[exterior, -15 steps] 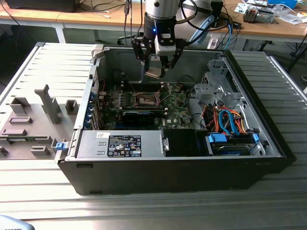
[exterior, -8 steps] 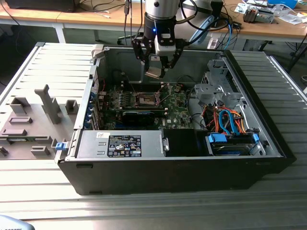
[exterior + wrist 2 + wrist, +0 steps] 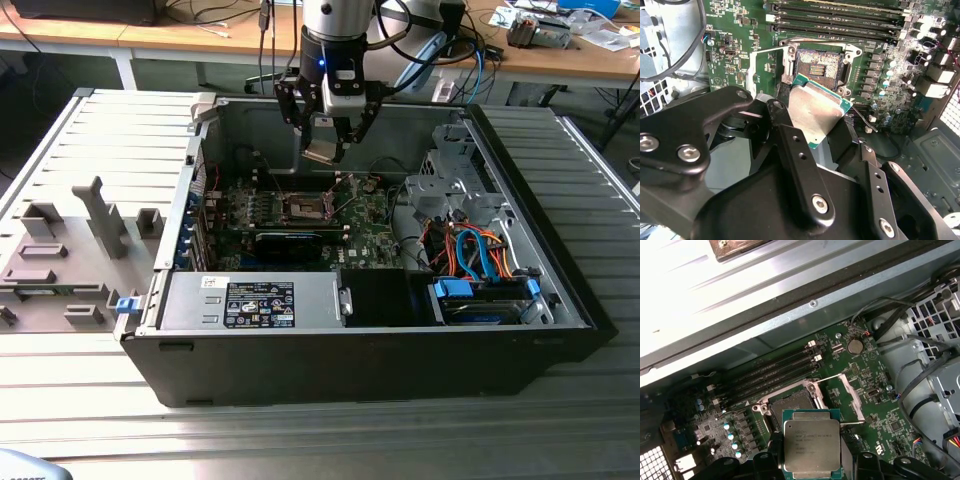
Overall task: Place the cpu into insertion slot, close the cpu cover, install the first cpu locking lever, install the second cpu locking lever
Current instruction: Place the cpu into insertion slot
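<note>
My gripper (image 3: 322, 150) hangs inside the open computer case, shut on the cpu (image 3: 320, 154), a flat square chip with a silvery face and a green edge. In both wrist views the cpu (image 3: 816, 106) (image 3: 811, 442) sits between the black fingers (image 3: 790, 145), held above the board and tilted. The insertion slot (image 3: 305, 207) (image 3: 819, 66) (image 3: 791, 401) lies open on the green motherboard (image 3: 375, 240), just below and beyond the chip. The cpu cover (image 3: 849, 392) (image 3: 756, 70) stands flipped up beside the slot. A thin locking lever (image 3: 852, 423) sticks out next to it.
Long memory slots (image 3: 770, 372) run alongside the socket, and a black card (image 3: 290, 243) lies in front of it. A metal drive cage (image 3: 450, 185) and coloured cables (image 3: 470, 250) fill the exterior view's right. The case wall (image 3: 790, 305) rises behind. A grey fixture tray (image 3: 70, 250) sits outside on the left.
</note>
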Tool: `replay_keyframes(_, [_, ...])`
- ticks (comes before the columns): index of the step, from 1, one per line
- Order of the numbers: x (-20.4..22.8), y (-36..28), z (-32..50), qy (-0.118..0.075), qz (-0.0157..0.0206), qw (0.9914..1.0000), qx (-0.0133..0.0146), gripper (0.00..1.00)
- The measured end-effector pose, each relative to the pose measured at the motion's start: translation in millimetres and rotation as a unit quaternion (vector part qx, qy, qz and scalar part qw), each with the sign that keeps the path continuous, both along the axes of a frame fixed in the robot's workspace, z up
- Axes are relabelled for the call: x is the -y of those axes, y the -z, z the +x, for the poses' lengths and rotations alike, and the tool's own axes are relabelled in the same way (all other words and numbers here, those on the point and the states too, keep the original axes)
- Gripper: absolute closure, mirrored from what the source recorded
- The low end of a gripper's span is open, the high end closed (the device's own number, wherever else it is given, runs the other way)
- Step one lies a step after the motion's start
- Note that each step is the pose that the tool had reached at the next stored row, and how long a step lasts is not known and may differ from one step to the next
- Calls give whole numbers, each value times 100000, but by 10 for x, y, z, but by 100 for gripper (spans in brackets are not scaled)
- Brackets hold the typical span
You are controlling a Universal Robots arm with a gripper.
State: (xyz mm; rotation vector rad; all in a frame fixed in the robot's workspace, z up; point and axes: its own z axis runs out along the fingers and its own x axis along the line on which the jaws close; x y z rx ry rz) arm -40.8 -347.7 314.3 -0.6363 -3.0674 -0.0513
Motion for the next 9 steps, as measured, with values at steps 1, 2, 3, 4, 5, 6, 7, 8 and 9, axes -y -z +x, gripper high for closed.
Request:
replay_keyframes(1, [0, 0, 0, 46, -2, 100000, 1, 45])
replay_keyframes(2, [0, 0, 0, 82, 0, 100000, 0, 45])
replay_keyframes(3, [0, 0, 0, 104, -2, 100000, -1, 45])
replay_keyframes(4, [0, 0, 0, 170, 0, 100000, 1, 45])
replay_keyframes(5, [0, 0, 0, 209, -1, 100000, 1, 45])
replay_keyframes(6, [0, 0, 0, 245, 2, 100000, 2, 45])
replay_keyframes(7, [0, 0, 0, 309, 1, 100000, 0, 45])
replay_keyframes(8, [0, 0, 0, 369, 0, 99999, 0, 45])
replay_keyframes(9, [0, 1, 0, 466, -3, 99999, -1, 45])
